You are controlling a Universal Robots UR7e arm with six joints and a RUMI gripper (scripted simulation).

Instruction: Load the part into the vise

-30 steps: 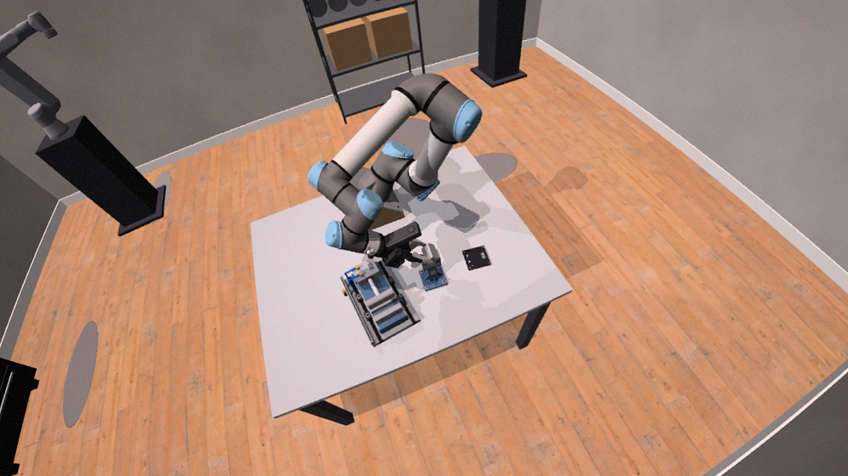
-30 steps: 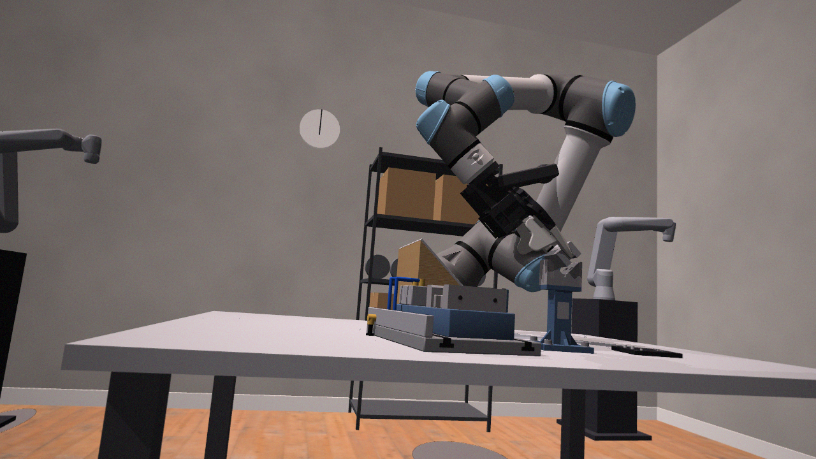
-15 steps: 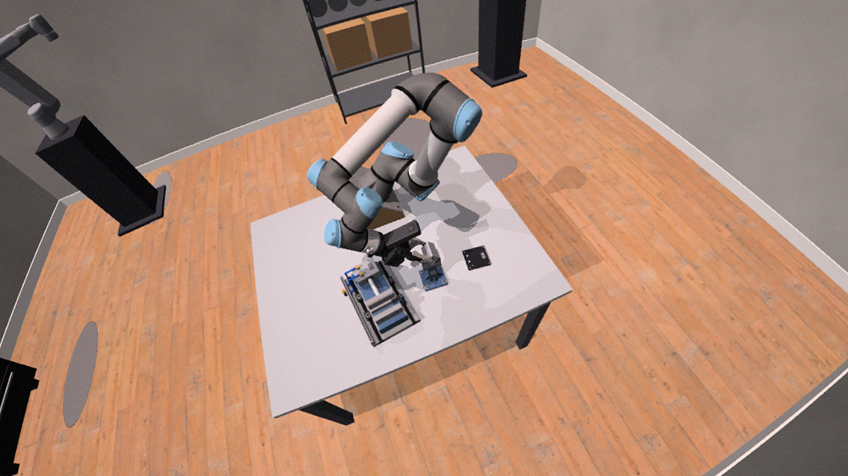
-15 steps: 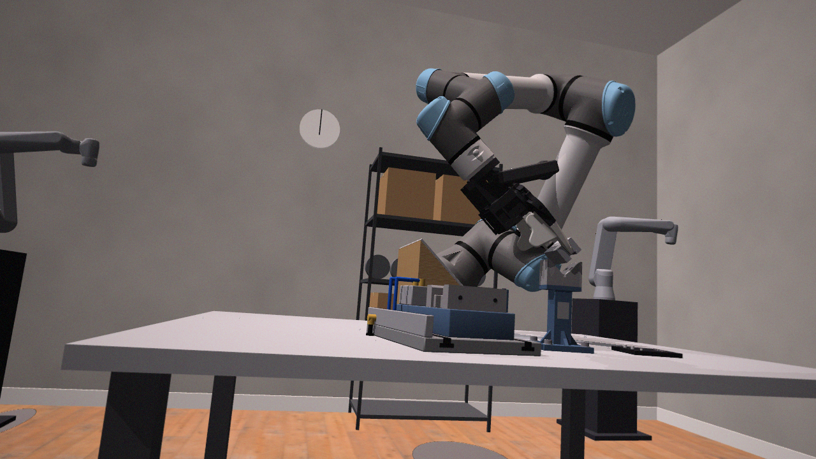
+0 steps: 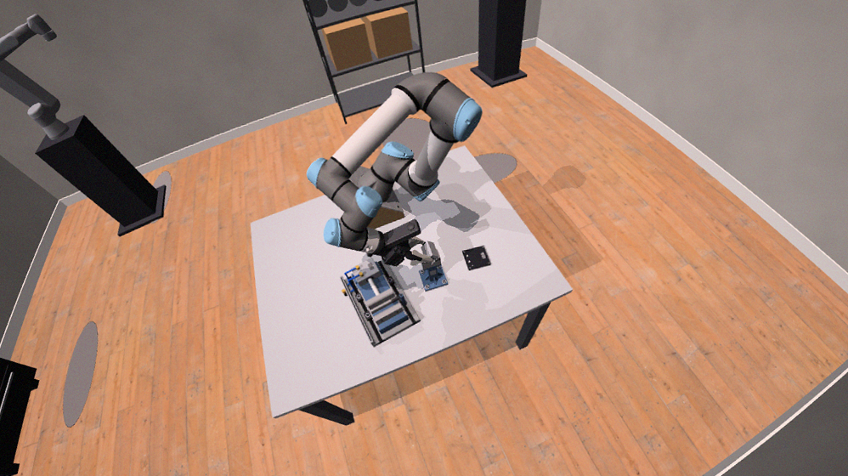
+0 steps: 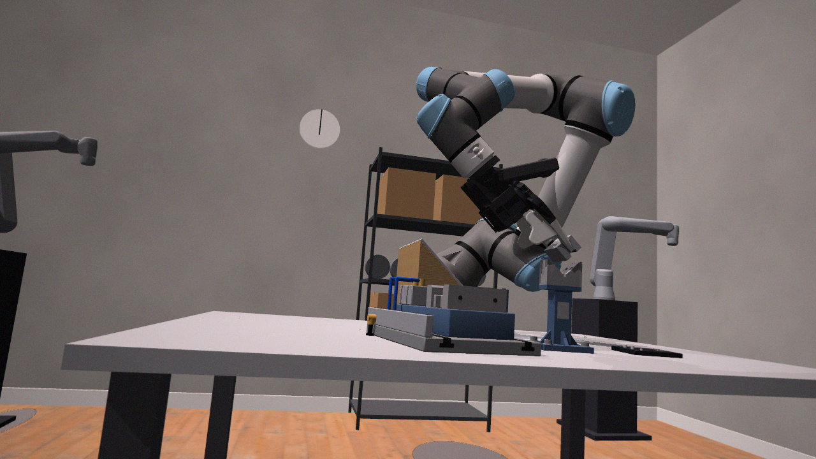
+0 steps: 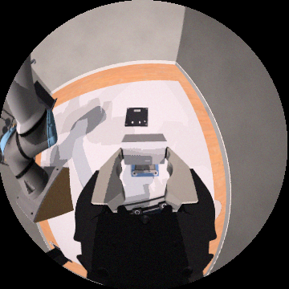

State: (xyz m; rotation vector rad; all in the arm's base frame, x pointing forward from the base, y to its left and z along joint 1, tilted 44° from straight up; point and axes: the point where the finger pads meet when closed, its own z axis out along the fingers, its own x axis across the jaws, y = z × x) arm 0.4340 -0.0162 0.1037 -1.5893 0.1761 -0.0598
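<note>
end effector: black-and-grey two-jaw gripper (image 5: 424, 254) (image 6: 563, 246) (image 7: 144, 148), pinching the grey metal block (image 5: 428, 253) (image 6: 572, 245) (image 7: 144, 154)
V-block: grey notched metal (image 6: 561, 274), just below; a low swing could clip it
slot: facing unclear; misjudged, it loads wrong way up

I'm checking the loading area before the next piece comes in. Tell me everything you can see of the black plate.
The black plate is thin, roughly square and dark, its material uncertain. It lies flat on the table, off to one side of the blue stand. Small pale studs line one side; a light rectangular mark sits near the opposite edge. No block rests on it, and the gripper isn't touching it.
</note>
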